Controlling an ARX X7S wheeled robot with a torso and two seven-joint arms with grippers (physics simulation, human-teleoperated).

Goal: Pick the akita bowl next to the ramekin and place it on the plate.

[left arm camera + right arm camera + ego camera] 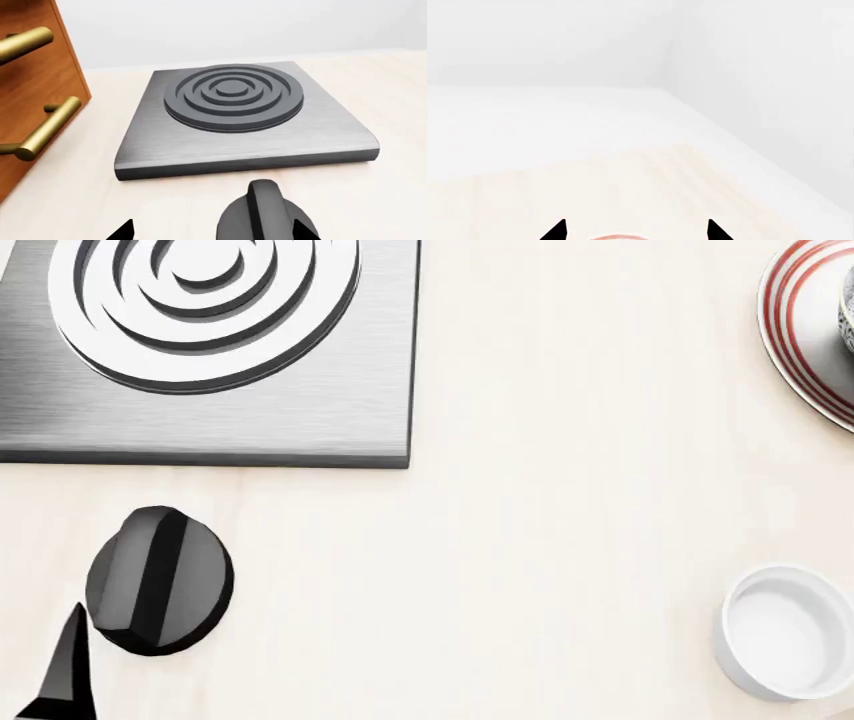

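Akita bowl (pixel 847 315) on plate (pixel 798 335) (edge-cropped)

No text, label, brand, number or sign could be read anywhere in the three views.

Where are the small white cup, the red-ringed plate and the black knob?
Plain glossy white ramekin (pixel 787 632): head view, inner floor.
White plate with red rings (pixel 801 325): head view, ringed rim.
Black oval knob (pixel 160 580): head view, raised ridge.
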